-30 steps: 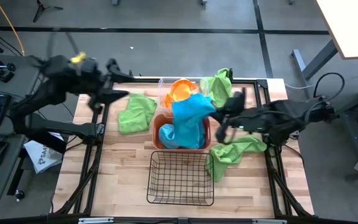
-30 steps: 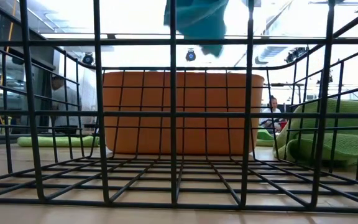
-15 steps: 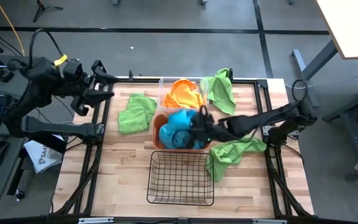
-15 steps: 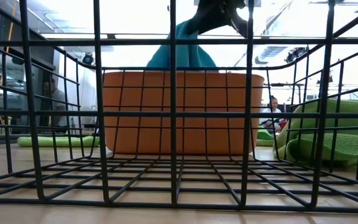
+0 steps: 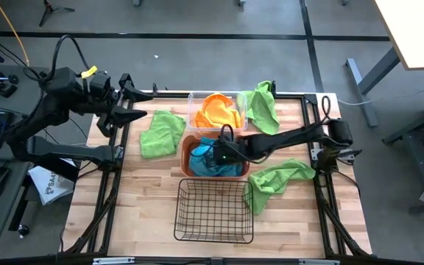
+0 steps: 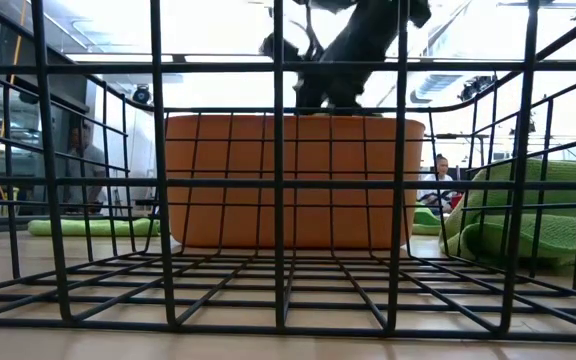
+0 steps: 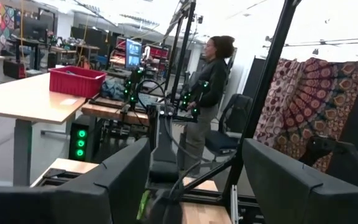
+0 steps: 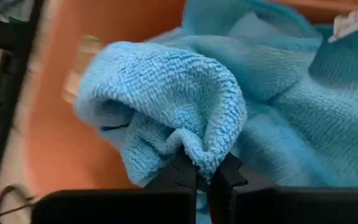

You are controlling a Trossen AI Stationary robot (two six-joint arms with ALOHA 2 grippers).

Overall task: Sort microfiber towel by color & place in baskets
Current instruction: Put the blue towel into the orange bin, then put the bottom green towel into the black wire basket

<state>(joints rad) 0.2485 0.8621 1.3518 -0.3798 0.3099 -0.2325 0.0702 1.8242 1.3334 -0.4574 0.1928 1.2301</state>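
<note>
A blue towel (image 5: pixel 210 158) lies bunched in the orange bin (image 5: pixel 186 147), which also shows through the wire in the low view (image 6: pixel 293 180). My right gripper (image 5: pixel 218 153) reaches into that bin from the table's right and is shut on the towel (image 8: pixel 166 93). Orange towels (image 5: pixel 216 110) fill the clear bin (image 5: pixel 192 99) behind it. The black wire basket (image 5: pixel 213 210) stands at the near edge. Green towels lie flat on the table at left (image 5: pixel 160 132), far right (image 5: pixel 260 107) and right (image 5: pixel 278 177). My left gripper (image 5: pixel 135 107) hangs open at the far-left corner, touching nothing. My right gripper pinches a fold of the blue towel (image 8: pixel 202 163) between its two fingertips (image 8: pixel 182 177). The fingers slant down into the orange bin from the table's right. The fold bulges above the tips, and the rest of the towel lies on the other blue cloth in the bin.
The three containers stand in a row down the table's middle. My right arm (image 5: pixel 293 138) stretches across the table's right half, above the gap between two green towels. Bare wood lies left and right of the wire basket. A person (image 7: pixel 207 93) stands in the room beyond the table.
My right gripper has come down and toward the table's left, into the orange bin, still shut on the blue towel. The towel hung clear above the bin a second ago; now it lies bunched inside it, out of sight in the low view.
</note>
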